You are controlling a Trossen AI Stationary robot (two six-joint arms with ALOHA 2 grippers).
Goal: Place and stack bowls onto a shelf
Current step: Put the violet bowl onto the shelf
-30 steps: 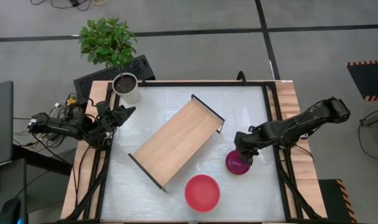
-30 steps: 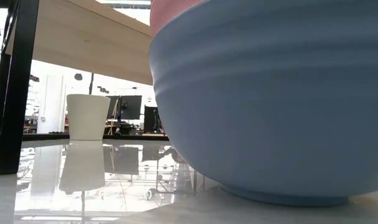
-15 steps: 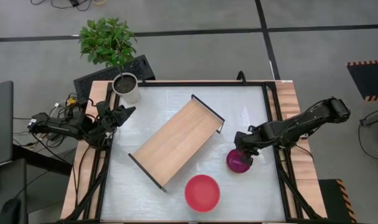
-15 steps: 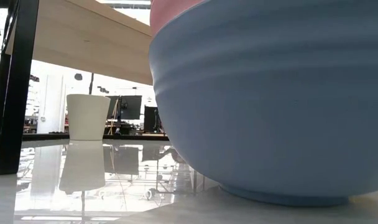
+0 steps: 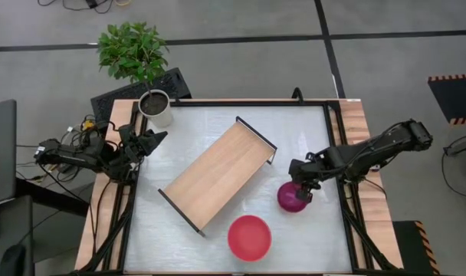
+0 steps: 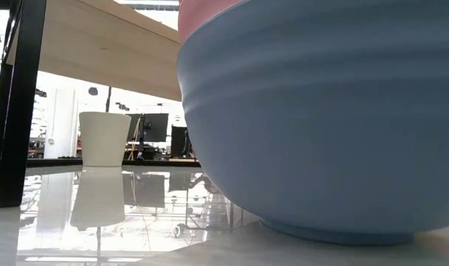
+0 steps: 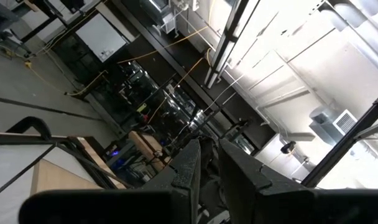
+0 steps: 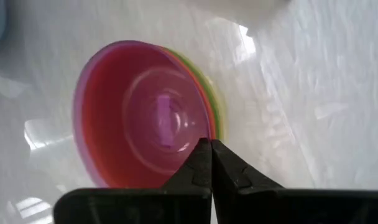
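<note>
A nest of small bowls [image 5: 292, 198], purple inside with red and yellow-green rims showing [image 8: 145, 130], sits on the white table right of the shelf [image 5: 218, 175]. My right gripper [image 5: 303, 188] is shut at its rim. A stack of larger bowls [image 5: 249, 237], red from above, stands near the front edge; the low view shows its blue outer bowl [image 6: 320, 125] with a pink rim above it. The shelf stands slantwise at mid-table on its black end frames [image 6: 18, 103]. My left gripper [image 5: 152, 140] waits at the table's left edge, its fingers a narrow gap apart [image 7: 209, 155]. My right gripper pinches the rim of the small bowl nest [image 8: 206, 135] between its two fingertips, one inside the bowl and one outside. The fingers come from the table's right side, slanting down. How many of the nested rims they take I cannot tell. The nest stays mouth up.
A white plant pot with soil [image 5: 155, 107] stands at the table's far left corner, also in the low view [image 6: 104, 138]. Black rails [image 5: 336, 146] run along both table sides. Bare table lies between the shelf and the far edge.
The small bowl nest has shifted a little toward the shelf and the far edge, together with my right gripper at its rim.
</note>
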